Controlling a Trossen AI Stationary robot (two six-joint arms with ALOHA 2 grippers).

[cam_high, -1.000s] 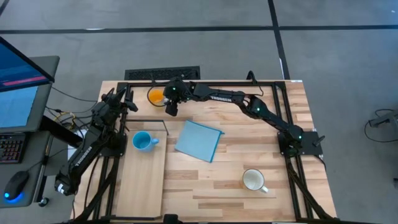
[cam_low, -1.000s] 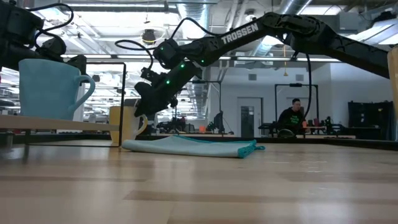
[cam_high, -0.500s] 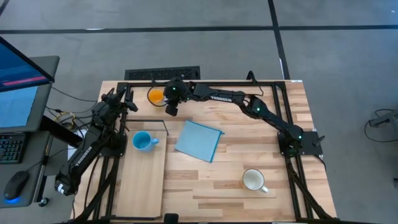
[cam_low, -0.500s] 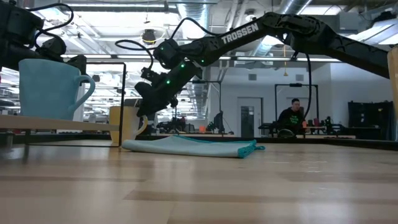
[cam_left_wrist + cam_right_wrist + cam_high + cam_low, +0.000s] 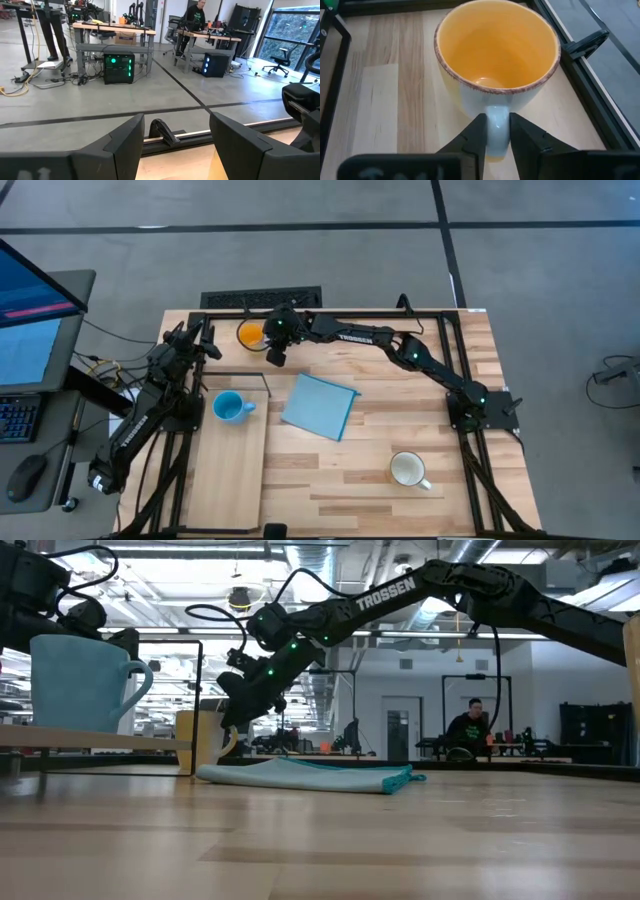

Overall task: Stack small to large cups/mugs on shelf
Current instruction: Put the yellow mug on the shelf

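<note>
Right gripper (image 5: 493, 135) fingers are closing onto the orange mug (image 5: 496, 50) handle; left gripper (image 5: 176, 145) fingers stay apart.

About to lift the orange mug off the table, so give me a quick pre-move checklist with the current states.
1. Right gripper fingers either side of the orange mug handle: ok.
2. Grip fully tight: cannot tell.
3. Orange mug upright on the table: ok.
4. Light blue mug already on the shelf: ok.
5. Left gripper open, parked over the table's far left corner: ok.
6. White mug apart from the path: ok.
</note>
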